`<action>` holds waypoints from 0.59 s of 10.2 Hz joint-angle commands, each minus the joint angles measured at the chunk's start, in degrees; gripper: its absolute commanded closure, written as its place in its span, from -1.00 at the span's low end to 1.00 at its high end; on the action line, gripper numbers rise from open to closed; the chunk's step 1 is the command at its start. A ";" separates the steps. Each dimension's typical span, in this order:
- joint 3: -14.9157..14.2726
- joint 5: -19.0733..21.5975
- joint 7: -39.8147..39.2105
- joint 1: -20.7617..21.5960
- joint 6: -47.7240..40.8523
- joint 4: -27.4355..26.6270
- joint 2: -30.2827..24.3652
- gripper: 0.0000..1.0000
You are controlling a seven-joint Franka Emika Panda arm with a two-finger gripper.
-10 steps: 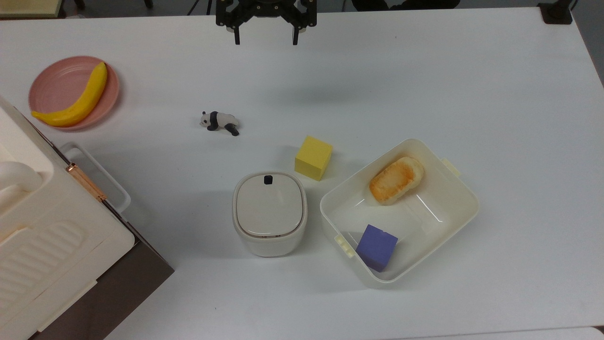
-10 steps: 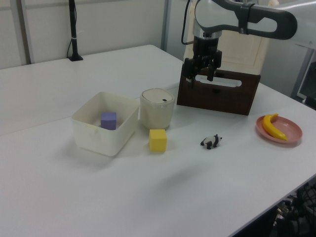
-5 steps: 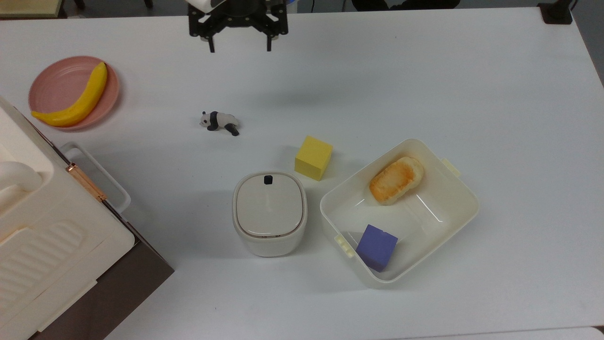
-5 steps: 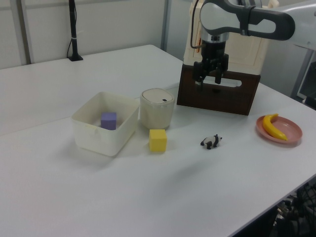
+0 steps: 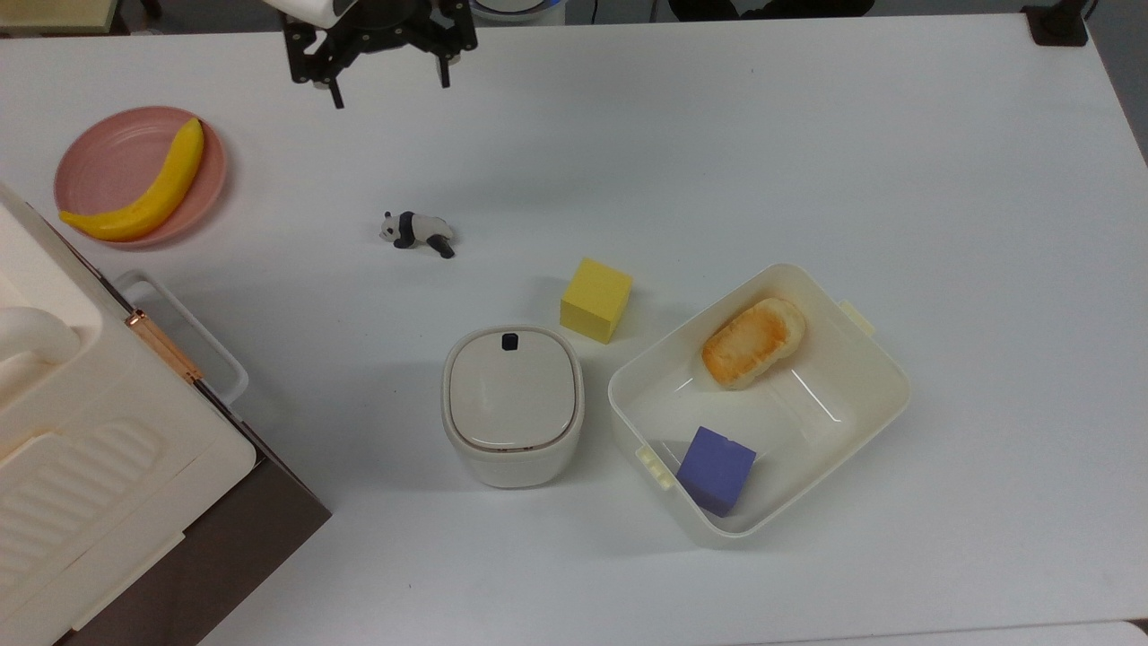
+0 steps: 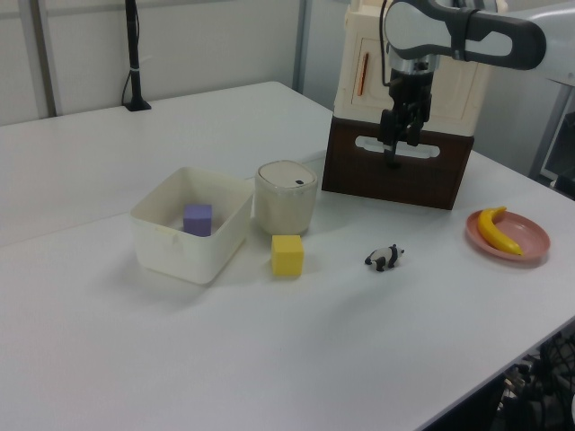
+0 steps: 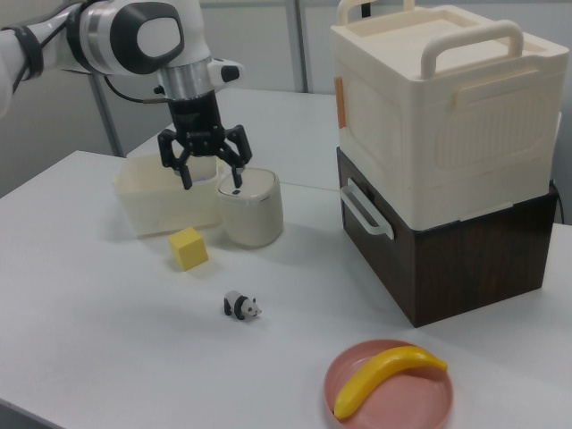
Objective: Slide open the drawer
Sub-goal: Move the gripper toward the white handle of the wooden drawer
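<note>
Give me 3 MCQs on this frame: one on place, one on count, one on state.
1. Where does the banana lie?
A. in the cream tub
B. on the pink plate
C. on the lidded pot

2. How many cubes are in view?
A. one
B. two
C. three

3. How does the gripper stand?
A. jaws open, holding nothing
B. jaws shut on the drawer handle
C. jaws shut on the panda

Key:
1. B: the banana rests across the plate near the top view's left edge.
2. B: a yellow cube stands on the table, and a purple cube sits in the tub with the bread.
3. A: in the right view the fingers are spread in the air, apart from the handle of the drawer and above the toy panda.
</note>
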 commanded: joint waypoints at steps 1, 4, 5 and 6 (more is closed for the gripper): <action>-0.40 -4.01 -6.40 -1.02 6.85 0.00 2.68 -1.00; -0.40 -6.15 -17.65 -5.04 14.49 0.00 6.72 -1.00; -0.40 -6.23 -18.63 -5.93 16.87 -0.09 7.16 -1.00; -0.40 -6.93 -20.99 -7.16 19.15 -0.09 8.30 -1.00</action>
